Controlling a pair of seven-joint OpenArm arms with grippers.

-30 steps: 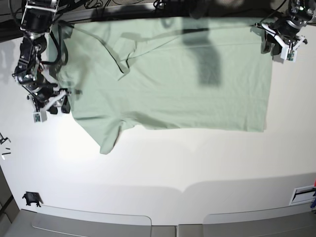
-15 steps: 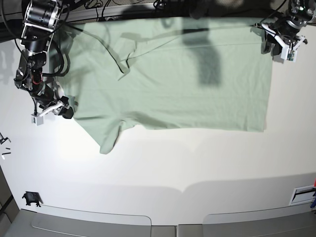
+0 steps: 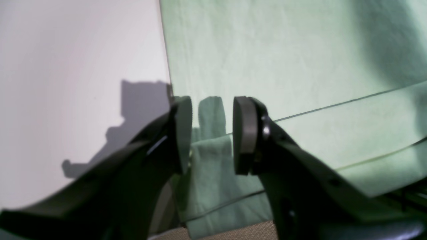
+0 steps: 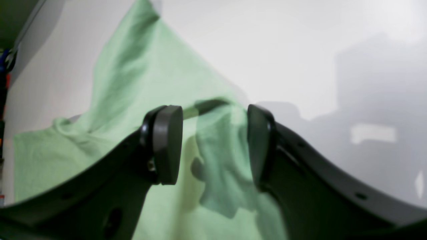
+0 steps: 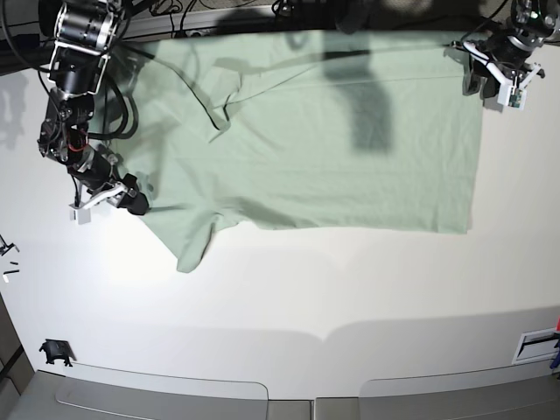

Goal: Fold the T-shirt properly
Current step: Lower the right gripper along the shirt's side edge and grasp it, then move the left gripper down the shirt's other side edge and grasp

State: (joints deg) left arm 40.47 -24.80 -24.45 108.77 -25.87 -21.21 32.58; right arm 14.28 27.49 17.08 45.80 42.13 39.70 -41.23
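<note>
The pale mint-green short-sleeved cotton T-shirt (image 5: pixel 306 131) lies spread flat on the white counter (image 5: pixel 350 297), body wide, one sleeve hanging off its lower edge toward the near side.

Left pincer (image 5: pixel 494 83): base view places it at the shirt's far corner, over the hem edge. Left wrist view shows its two dark pads standing apart with a gap between them; a dark shadow on the green cloth (image 3: pixel 213 146) lies in that gap, just beyond the pads. Whether either pad touches the cloth cannot be told. To one side of this pincer is bare counter; to the other, flat cloth crossed by thin dark seam lines. The base view does not resolve any of this.

Right pincer (image 5: pixel 131 199): base view places it at the opposite end of the shirt, at the cloth's edge just above the loose sleeve. Right wrist view shows pads spread wide, a rumpled ridge of cloth (image 4: pixel 220 156) between and below them, not pinched. Beyond this pincer the cloth tapers to a point on bare counter.

Only the base view shows the whole garment and a dark shadow across its middle.
</note>
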